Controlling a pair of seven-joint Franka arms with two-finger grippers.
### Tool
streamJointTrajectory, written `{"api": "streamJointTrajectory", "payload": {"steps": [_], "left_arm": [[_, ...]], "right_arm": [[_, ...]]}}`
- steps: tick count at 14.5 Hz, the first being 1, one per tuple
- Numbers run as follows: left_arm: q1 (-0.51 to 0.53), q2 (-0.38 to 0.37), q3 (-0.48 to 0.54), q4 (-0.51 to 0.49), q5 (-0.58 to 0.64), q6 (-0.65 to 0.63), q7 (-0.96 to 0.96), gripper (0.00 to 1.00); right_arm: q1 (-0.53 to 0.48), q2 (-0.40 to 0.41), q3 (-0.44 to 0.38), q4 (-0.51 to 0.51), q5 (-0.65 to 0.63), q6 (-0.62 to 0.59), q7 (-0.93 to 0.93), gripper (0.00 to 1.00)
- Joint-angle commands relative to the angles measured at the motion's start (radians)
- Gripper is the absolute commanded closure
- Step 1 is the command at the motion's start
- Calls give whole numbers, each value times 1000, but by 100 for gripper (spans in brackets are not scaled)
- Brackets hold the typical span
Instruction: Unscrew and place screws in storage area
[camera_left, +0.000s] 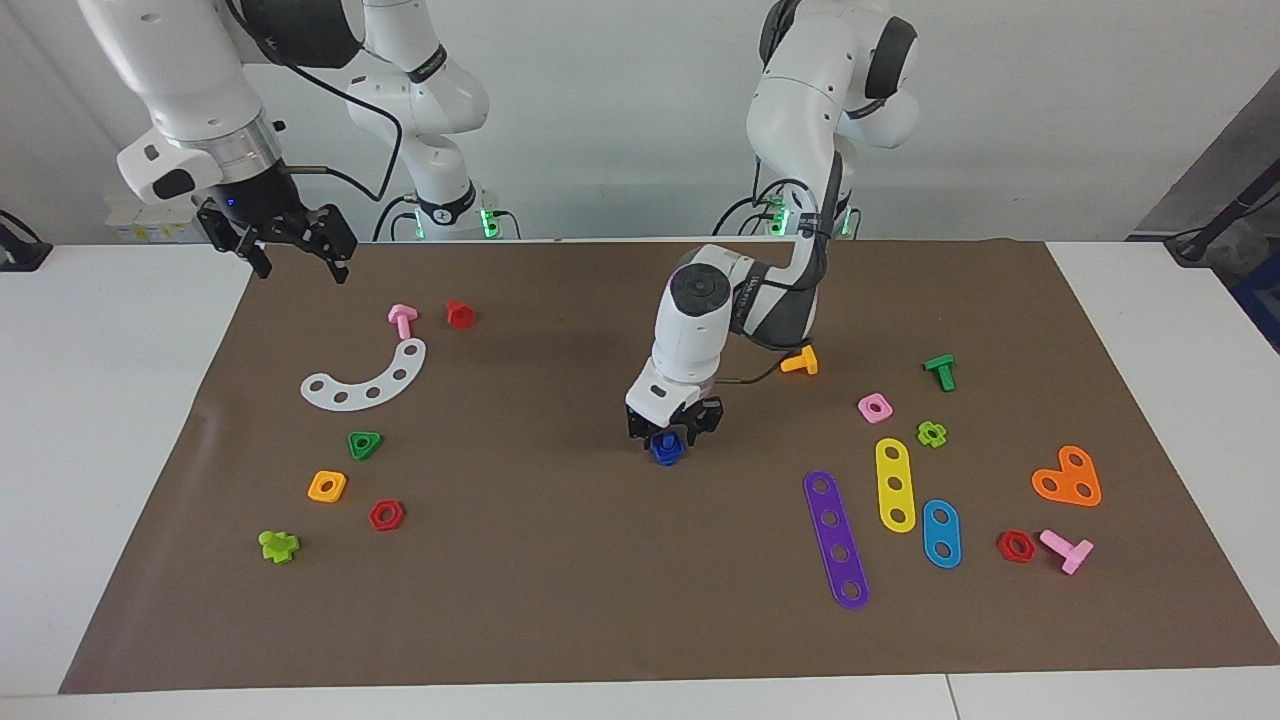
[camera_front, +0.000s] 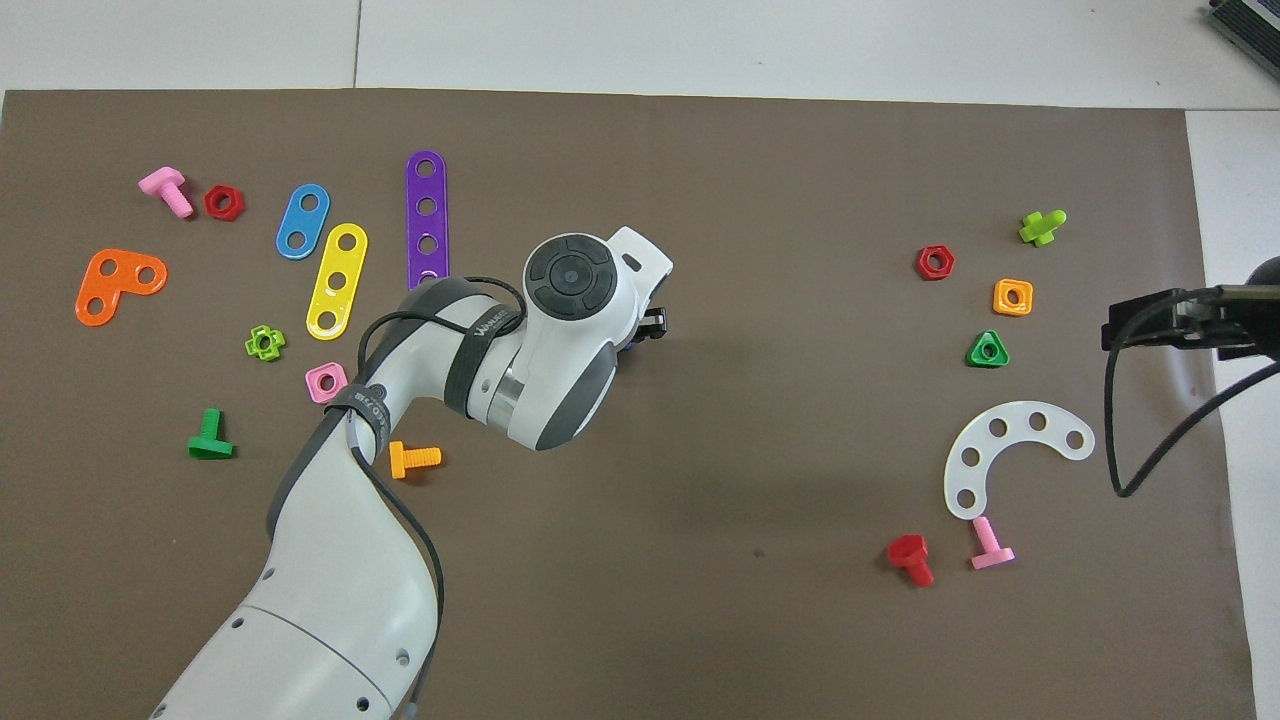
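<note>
A small blue screw (camera_left: 666, 450) stands on the middle of the brown mat (camera_left: 560, 580), seated on a blue piece. My left gripper (camera_left: 672, 428) is low over it, open, with a finger on either side of its head. In the overhead view the left arm's wrist (camera_front: 570, 275) covers the screw almost entirely. My right gripper (camera_left: 298, 262) is open and empty, waiting in the air over the mat's edge at the right arm's end; it also shows in the overhead view (camera_front: 1135, 325).
Toward the left arm's end lie an orange bolt (camera_left: 800, 362), pink nut (camera_left: 874, 407), green bolt (camera_left: 940, 371), and purple (camera_left: 836, 540), yellow (camera_left: 895, 484) and blue (camera_left: 941, 533) strips. Toward the right arm's end lie a white arc (camera_left: 368, 380) and several nuts and bolts.
</note>
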Motion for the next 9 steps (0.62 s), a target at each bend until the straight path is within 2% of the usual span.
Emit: {"api": "streamJointTrajectory", "payload": {"steps": [1, 9], "left_arm": [[-16, 0, 17, -14, -3, 21, -7, 31], [-16, 1, 17, 17, -5, -36, -7, 47]], "right_arm": [[-6, -18, 4, -14, 12, -7, 8, 0], [-6, -18, 4, -14, 12, -7, 8, 0]]}}
